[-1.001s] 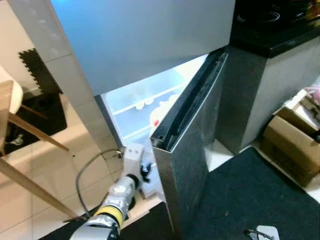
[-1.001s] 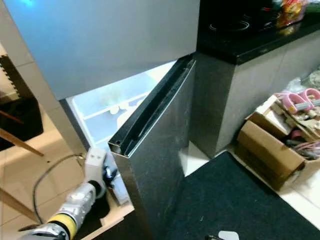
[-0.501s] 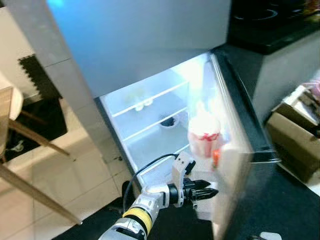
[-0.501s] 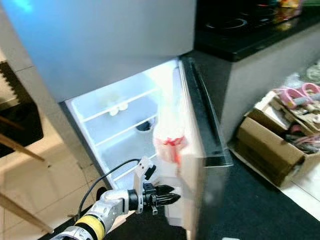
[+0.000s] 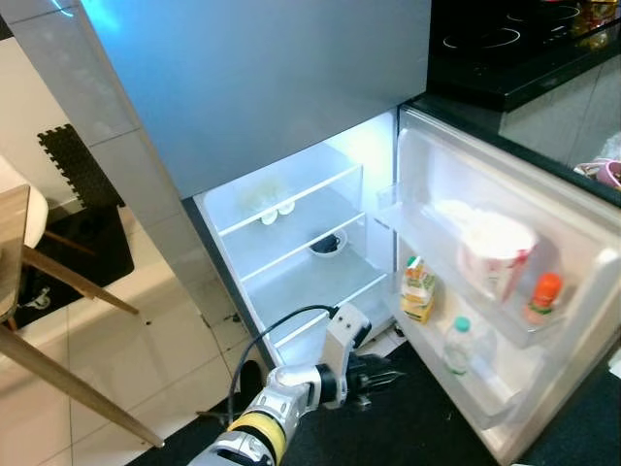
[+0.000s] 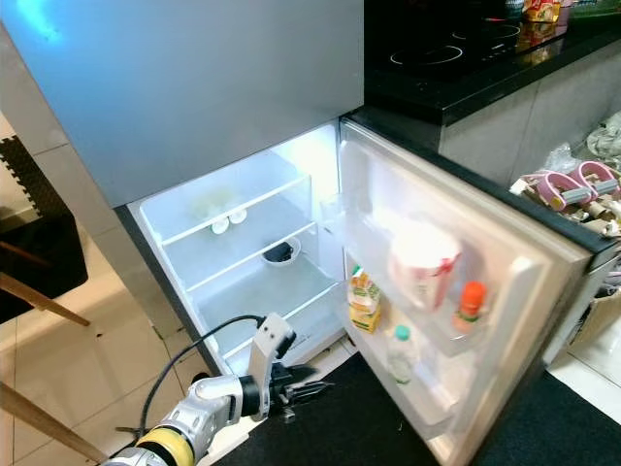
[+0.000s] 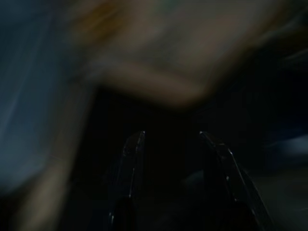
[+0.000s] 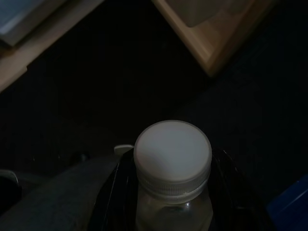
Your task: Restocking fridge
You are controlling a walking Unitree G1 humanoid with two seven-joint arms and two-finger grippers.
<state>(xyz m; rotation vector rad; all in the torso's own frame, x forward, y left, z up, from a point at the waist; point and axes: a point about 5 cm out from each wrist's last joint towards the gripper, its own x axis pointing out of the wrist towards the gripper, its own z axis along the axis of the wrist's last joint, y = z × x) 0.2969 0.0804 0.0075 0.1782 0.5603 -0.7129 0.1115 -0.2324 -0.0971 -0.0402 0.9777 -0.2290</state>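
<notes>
Your left gripper (image 5: 380, 377) sits low in the frame's centre, fingers parted and holding nothing, pointing right over the dark mat (image 5: 408, 432) toward the open fridge door (image 5: 514, 320). Your right gripper (image 8: 163, 192) is closed around a clear bottle (image 8: 172, 211) with a white cap (image 8: 172, 154). The fridge (image 5: 301, 252) stands lit mid-frame; a white bowl with something dark in it sits on a shelf. The door bins hold a juice carton (image 5: 417, 289), a small water bottle (image 5: 457, 345), a white tub (image 5: 497, 254) and an orange-capped bottle (image 5: 541, 297).
</notes>
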